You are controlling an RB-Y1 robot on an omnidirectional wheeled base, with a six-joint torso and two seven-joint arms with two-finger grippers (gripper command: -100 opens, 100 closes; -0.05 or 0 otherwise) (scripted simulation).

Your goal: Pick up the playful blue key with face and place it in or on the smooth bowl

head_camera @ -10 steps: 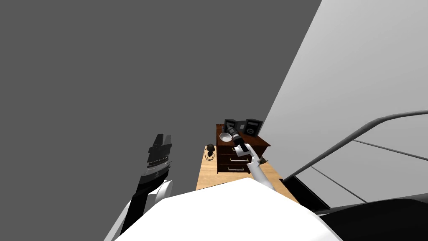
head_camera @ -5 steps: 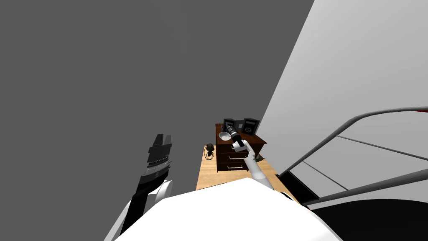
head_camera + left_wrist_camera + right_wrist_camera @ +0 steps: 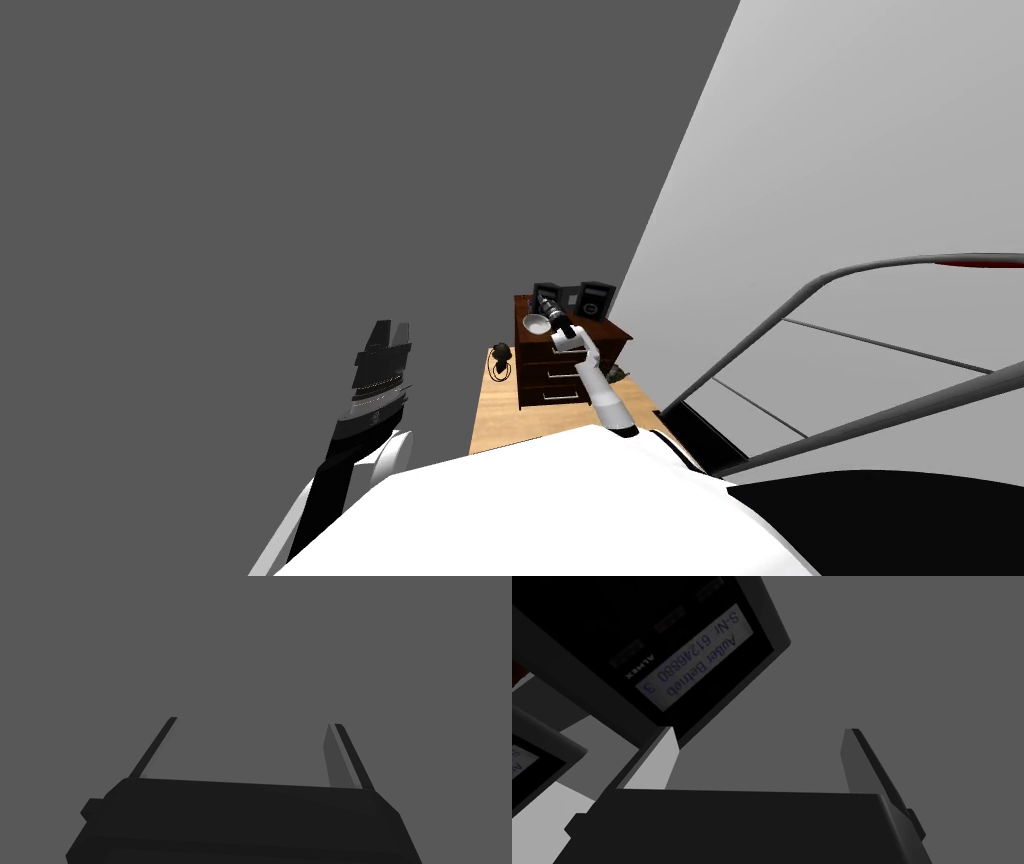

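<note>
Nearest, at my left side, the left gripper (image 3: 254,721) is raised, its fingers wide apart with nothing between them. Ahead lies a light wooden surface (image 3: 500,420) with a small black object (image 3: 503,358) on it, just beside a dark brown chest of drawers (image 3: 560,372). On the chest's top, at its left front corner, sits the white bowl (image 3: 537,322) – too small to tell whether anything lies inside. My right arm reaches out over the chest, the right gripper (image 3: 760,729) just past the bowl, its fingers spread wide and holding nothing. Close behind them stands a black device (image 3: 662,641) with a pale label – a second one (image 3: 532,766) beside it.
</note>
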